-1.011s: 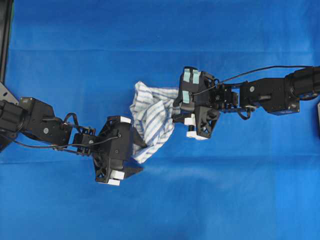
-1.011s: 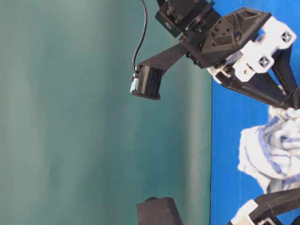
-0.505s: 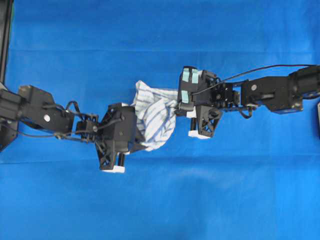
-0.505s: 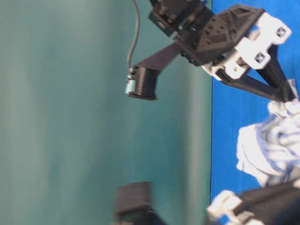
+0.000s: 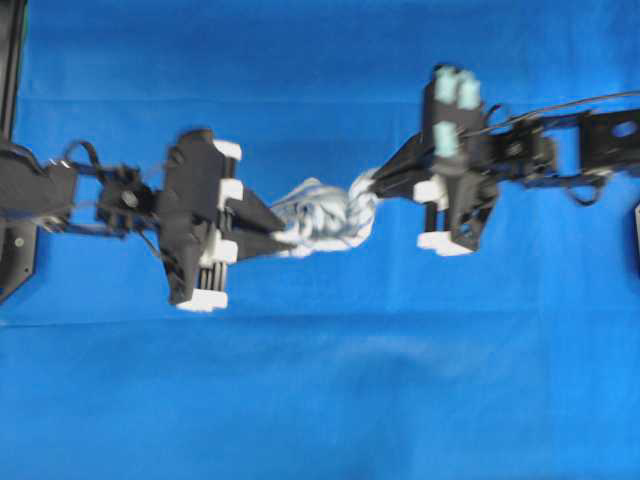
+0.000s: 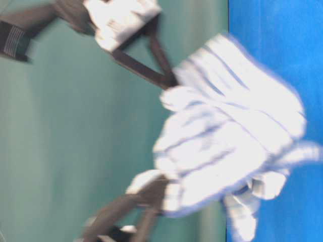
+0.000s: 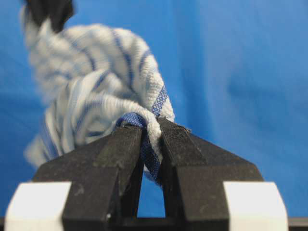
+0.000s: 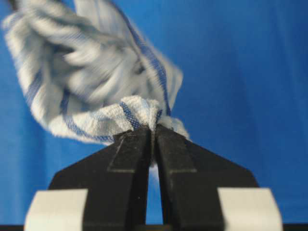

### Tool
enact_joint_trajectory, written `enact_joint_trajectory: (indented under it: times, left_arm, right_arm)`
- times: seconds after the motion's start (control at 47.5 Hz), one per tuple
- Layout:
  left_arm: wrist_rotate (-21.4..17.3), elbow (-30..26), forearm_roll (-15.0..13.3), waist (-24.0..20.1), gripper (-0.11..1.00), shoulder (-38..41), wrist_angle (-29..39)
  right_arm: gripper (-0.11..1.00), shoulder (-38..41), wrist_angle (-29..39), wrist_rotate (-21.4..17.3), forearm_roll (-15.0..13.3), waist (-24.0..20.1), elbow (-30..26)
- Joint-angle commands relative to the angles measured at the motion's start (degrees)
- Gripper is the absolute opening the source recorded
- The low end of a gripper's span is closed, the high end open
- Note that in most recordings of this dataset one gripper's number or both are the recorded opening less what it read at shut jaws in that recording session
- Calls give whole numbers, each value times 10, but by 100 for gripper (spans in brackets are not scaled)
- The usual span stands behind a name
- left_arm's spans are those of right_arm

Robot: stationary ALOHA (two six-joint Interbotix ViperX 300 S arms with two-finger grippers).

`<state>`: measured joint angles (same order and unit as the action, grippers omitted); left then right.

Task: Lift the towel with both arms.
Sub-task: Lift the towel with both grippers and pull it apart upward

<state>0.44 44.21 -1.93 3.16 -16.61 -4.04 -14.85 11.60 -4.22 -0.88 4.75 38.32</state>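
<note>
In the left wrist view, the left gripper (image 7: 150, 139) is clamped on a bunched hem of the towel (image 7: 96, 82), a blue-edged fold pinched between its fingers (image 7: 120, 149). The right gripper (image 8: 153, 137) is likewise closed on a gathered corner. Seen from overhead, the towel hangs between the two arms, bunched into a short rope over the middle of the table (image 5: 320, 400), which is covered by a blue cloth. The table-level view, blurred, shows it clear of the surface — the lift itself looks to be in hand. Next — I judge — both arms should rise evenly, keeping their spacing so neither pinch pulls free.
</note>
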Motion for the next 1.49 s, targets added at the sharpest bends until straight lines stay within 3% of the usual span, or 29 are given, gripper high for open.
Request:
enact_joint_trajectory:
  times: [0.0,0.421,0.821,1.474]
  left_arm:
    - [-4,-25,2,-10,6,-36,13]
    - [-40,-158,4,-64,6,-113,142]
    - [-76,-297,4,-74,6,-116,223]
    - [-72,-307,4,-71,9,-109,256]
  right_arm:
    - [5,-62,27,1,-4,1,-17]
    - [5,-218,120,1,-38,2,-91]
    - [5,-230,179,2,-62,1,-200]
    - [6,-203,195,22,-63,-1,-209]
